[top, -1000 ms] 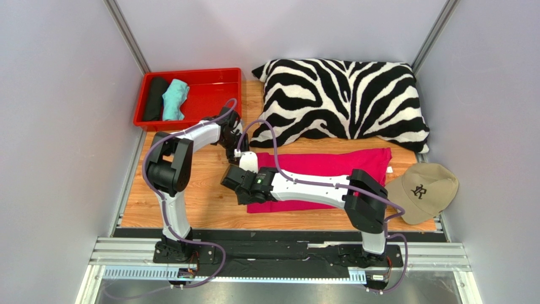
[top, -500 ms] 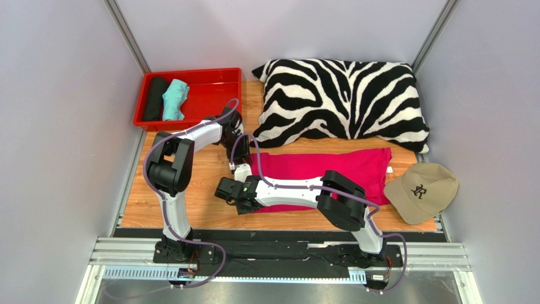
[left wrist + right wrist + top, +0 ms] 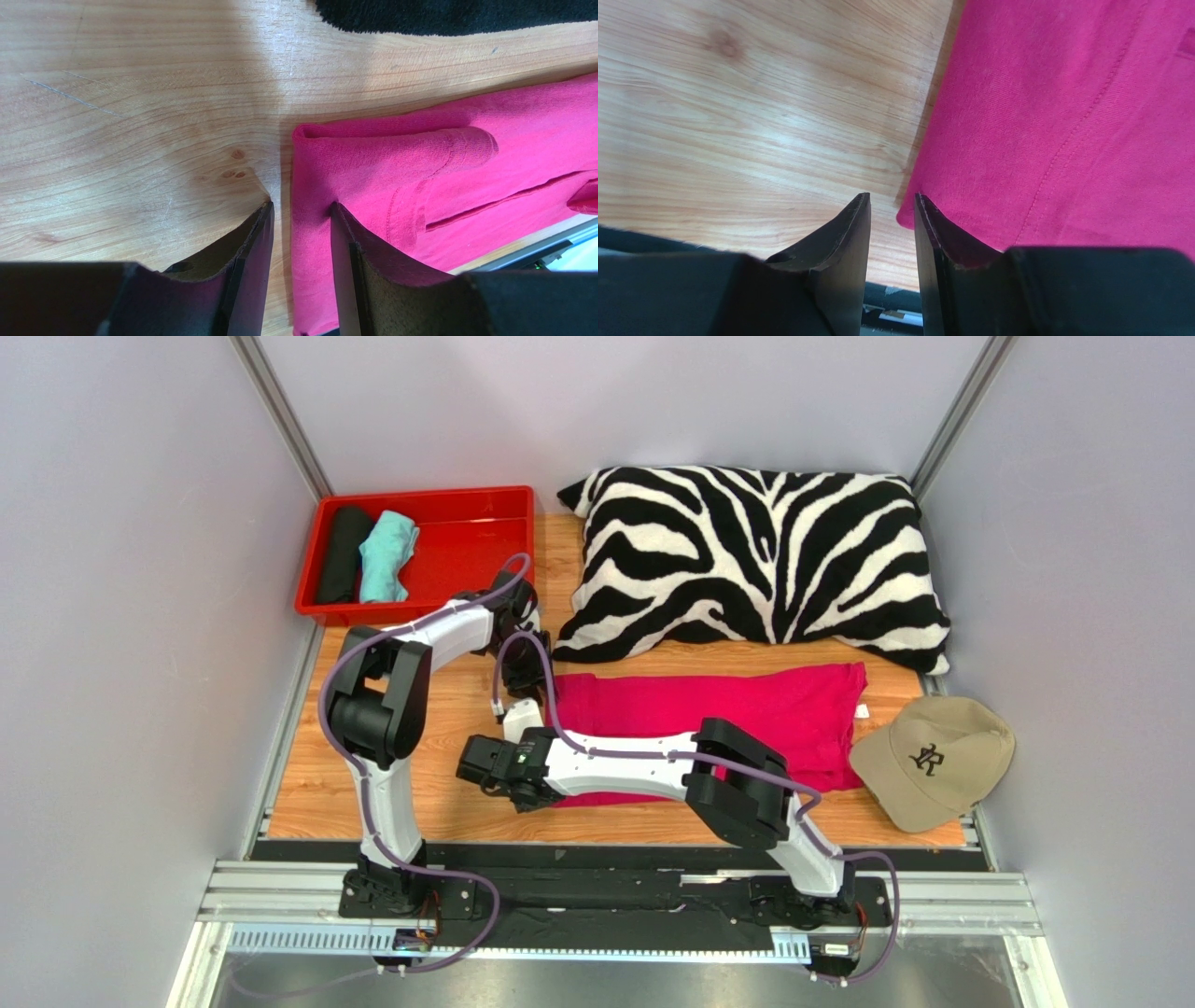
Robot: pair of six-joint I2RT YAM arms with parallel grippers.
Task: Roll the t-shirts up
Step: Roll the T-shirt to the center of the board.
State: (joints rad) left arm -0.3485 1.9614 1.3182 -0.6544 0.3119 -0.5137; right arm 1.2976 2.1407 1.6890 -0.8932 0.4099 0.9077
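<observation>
Top external view: the magenta t-shirt [image 3: 786, 703] lies folded into a long flat band across the wooden counter [image 3: 316, 773], just in front of the zebra-striped pillow [image 3: 751, 553], with its right end near the beige cap [image 3: 937, 760]. A small white label [image 3: 866, 711] shows at that right end. At the far left corner a red tray [image 3: 421, 493] holds a black roll [image 3: 341, 553] and a teal roll [image 3: 386, 556] side by side. Both arms reach to the band's left end, the left one at its far corner and the right one lying over its near edge. In the left wrist view the left claw [image 3: 301, 205] is spread, with one finger over bare wood and the other over pink cloth. The shirt's left edge runs down the gap between them, and nothing is pinched. A tucked sleeve forms a soft ridge on top of the cloth beyond the tips. In the right wrist view the right claw [image 3: 891, 197] is parted more narrowly. One finger is over wood, and the shirt's near corner sits just beside the other. The gap itself shows counter and the tip of that corner. Whether either claw's tips touch the wood cannot be told.
</observation>
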